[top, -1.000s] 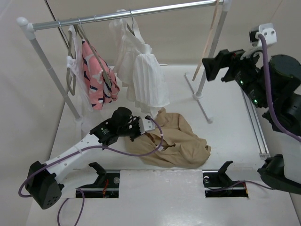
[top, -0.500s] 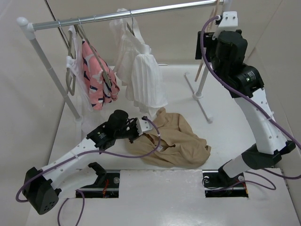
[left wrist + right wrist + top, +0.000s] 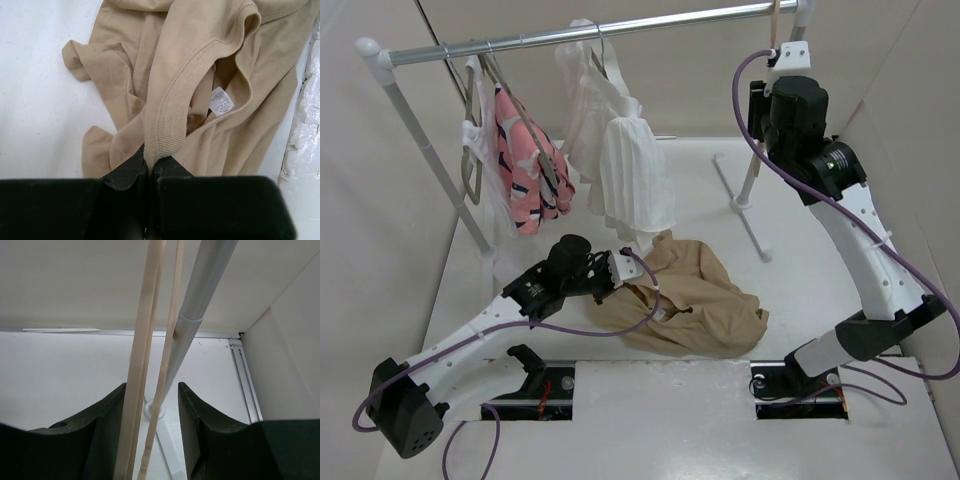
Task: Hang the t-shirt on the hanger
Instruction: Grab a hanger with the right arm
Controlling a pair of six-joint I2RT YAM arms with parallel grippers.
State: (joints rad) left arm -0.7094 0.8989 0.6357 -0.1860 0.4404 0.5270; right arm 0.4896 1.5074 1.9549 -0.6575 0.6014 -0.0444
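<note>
The tan t-shirt (image 3: 705,300) lies crumpled on the white table in front of the rack. My left gripper (image 3: 623,268) is low at its left edge, shut on the ribbed collar (image 3: 165,125) of the t-shirt (image 3: 200,60); a white label shows inside the neck. The pale hanger (image 3: 145,340) hangs at the right end of the rail, and in the top view its top strip (image 3: 775,15) shows above my right gripper and its lower end below it. My right gripper (image 3: 151,395) is raised there with both hanger bars between its fingers. The left finger lies against the wide bar; a gap remains on the right side.
The rail (image 3: 590,30) carries a pink patterned garment (image 3: 525,165) and a white ribbed top (image 3: 630,170) on grey hangers. The rack's right post (image 3: 200,300) stands just behind the pale hanger, its foot (image 3: 745,205) on the table. A metal track (image 3: 245,385) runs along the right wall.
My right arm has swung from the far right up to the rail's right end, and its jaws have narrowed around the hanger. The left arm holds the collar almost where it was.
</note>
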